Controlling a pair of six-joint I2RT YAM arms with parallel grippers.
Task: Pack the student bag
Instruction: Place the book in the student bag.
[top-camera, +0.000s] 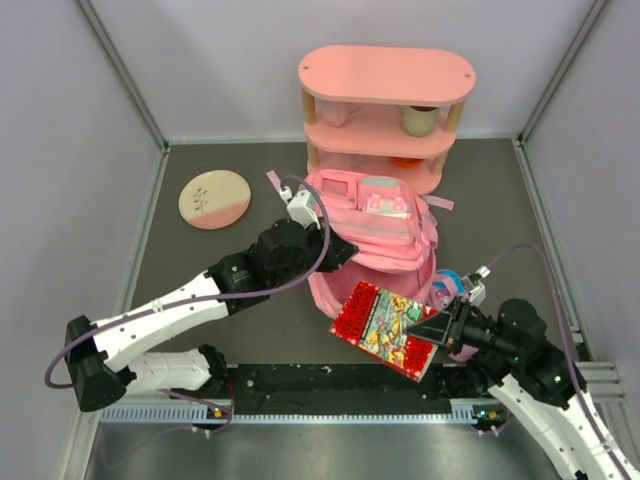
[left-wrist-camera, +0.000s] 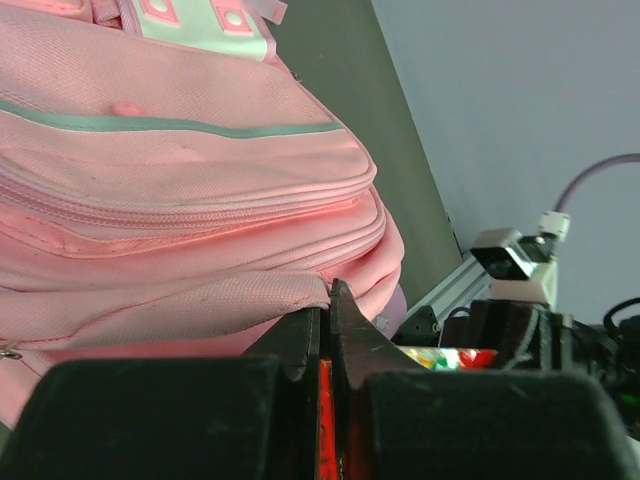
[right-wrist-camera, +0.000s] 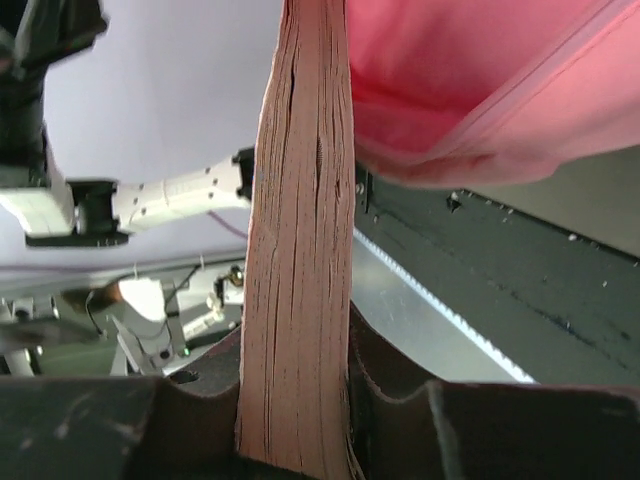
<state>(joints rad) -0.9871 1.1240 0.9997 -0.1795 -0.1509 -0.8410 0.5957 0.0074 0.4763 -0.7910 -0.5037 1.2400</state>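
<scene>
The shelf (top-camera: 386, 75) blocks the far side of the student bag (top-camera: 372, 240), a book (top-camera: 385, 325) its near mouth; open table (top-camera: 500, 215) lies far right.

Bright, even light from above; shadows on the worktop (top-camera: 490, 215) are soft. Both wrist views show dark, blurred foregrounds.

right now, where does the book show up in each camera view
top external: book lower centre, red patterned cover up, gripped by the right claw.
left wrist: a sliver of its cover low, right of centre.
right wrist: its page edge upright at centre, clamped.
shared landmark: the pink student bag.
</scene>
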